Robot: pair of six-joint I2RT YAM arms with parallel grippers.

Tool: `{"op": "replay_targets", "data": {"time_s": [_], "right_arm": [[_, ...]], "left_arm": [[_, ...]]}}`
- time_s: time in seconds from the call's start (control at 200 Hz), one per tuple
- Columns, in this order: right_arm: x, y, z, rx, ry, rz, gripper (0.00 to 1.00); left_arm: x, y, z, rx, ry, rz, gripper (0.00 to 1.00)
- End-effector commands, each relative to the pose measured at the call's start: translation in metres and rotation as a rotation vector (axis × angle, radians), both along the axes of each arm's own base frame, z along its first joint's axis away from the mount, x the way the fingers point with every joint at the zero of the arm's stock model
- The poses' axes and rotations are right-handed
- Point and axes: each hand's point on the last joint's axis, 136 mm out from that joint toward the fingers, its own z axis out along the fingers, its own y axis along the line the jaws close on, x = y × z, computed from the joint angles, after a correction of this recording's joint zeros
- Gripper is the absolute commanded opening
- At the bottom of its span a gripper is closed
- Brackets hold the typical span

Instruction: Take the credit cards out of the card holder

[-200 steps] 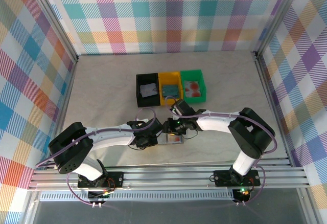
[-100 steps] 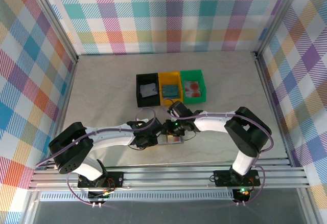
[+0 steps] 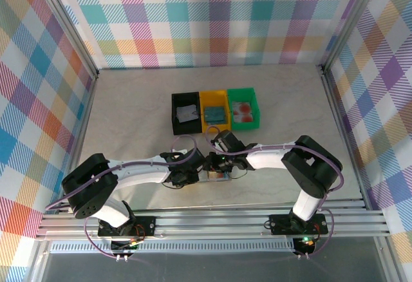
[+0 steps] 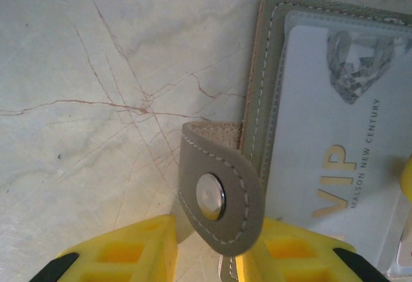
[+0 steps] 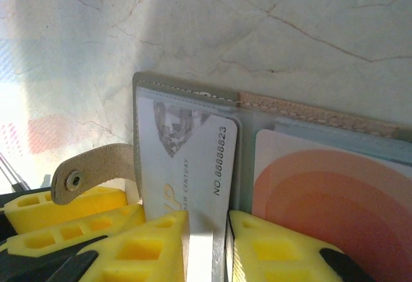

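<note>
The grey card holder (image 3: 219,177) lies open on the table near the front. My left gripper (image 4: 212,256) is shut on the snap tab (image 4: 219,185) at its left edge (image 4: 264,69). A whitish-grey VIP credit card (image 5: 187,153) sits in the left pocket, and its near end runs between the yellow fingers of my right gripper (image 5: 207,250), which is closing on it. A reddish-pink credit card (image 5: 322,192) fills the right pocket. In the top view the two grippers, left (image 3: 197,170) and right (image 3: 223,165), meet over the holder.
Three trays stand in a row behind the holder: black (image 3: 175,118), yellow (image 3: 214,93) and green (image 3: 256,105), each with a card in it. Metal frame posts and checked walls close in the marble table (image 3: 129,114) at the sides and back.
My right gripper has barely moved, but its jaws have narrowed round the whitish-grey card. The left gripper has stayed on the tab.
</note>
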Motion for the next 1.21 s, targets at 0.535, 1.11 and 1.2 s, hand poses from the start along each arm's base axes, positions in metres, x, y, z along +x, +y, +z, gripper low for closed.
{"op": "replay_targets", "data": {"time_s": [0.535, 1.11, 1.2], "right_arm": [[-0.017, 0.005, 0.003, 0.058, 0.027, 0.037, 0.00], [-0.008, -0.029, 0.013, -0.082, -0.008, 0.011, 0.00], [-0.006, -0.034, 0.019, -0.099, -0.025, 0.008, 0.00]], "left_arm": [[-0.021, -0.018, -0.060, -0.080, 0.124, -0.038, 0.28], [-0.020, -0.009, -0.047, -0.097, 0.096, -0.009, 0.30], [-0.020, -0.009, -0.048, -0.095, 0.099, -0.008, 0.31]]}}
